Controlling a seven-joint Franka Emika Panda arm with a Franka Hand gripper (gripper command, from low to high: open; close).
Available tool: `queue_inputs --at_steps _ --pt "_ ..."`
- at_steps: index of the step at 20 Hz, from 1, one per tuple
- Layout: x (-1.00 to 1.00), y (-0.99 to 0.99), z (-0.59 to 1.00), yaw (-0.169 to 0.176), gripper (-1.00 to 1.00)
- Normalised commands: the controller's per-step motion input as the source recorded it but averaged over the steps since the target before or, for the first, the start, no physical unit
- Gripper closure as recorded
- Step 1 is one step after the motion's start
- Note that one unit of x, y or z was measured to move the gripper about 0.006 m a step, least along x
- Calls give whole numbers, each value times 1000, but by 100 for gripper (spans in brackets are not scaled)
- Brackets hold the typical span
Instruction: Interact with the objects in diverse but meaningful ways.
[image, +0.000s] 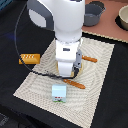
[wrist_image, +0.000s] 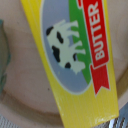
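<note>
Arm over the woven placemat (image: 35, 82) mid-counter; gripper (image: 67, 74) hidden beneath the wrist housing, so jaw state cannot be told. Yellow butter packet (wrist_image: 75, 60) with cow picture and red banner fills the wrist view, close under the hand. Orange block (image: 29, 59) just off the mat. Light-blue carton (image: 60, 92) on the mat, toward the near edge. Orange-handled utensils (image: 75, 84) beside the arm. Grey pot (image: 93, 13) at the far edge.

One word can be read: "BUTTER".

In the wrist view, the flat yellow packet (wrist_image: 75, 65) carries the word "BUTTER" in white capital letters on a red banner, which runs along the edge of a pale blue oval with a black-and-white cow drawn inside. In the exterior view, the light-blue and white carton (image: 59, 92) shows small marks, but these are too blurred to read.
</note>
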Motion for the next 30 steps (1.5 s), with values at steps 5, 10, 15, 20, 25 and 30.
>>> queue_inputs --at_steps 5,10,15,20,25,30 --pt "333 0 -1 0 100" --pt "238 15 436 0 100" --pt "-114 25 1000 1 100" --pt "-362 31 922 18 100" --pt "-807 -28 320 -14 100" --pt "-729 -164 155 -32 100"
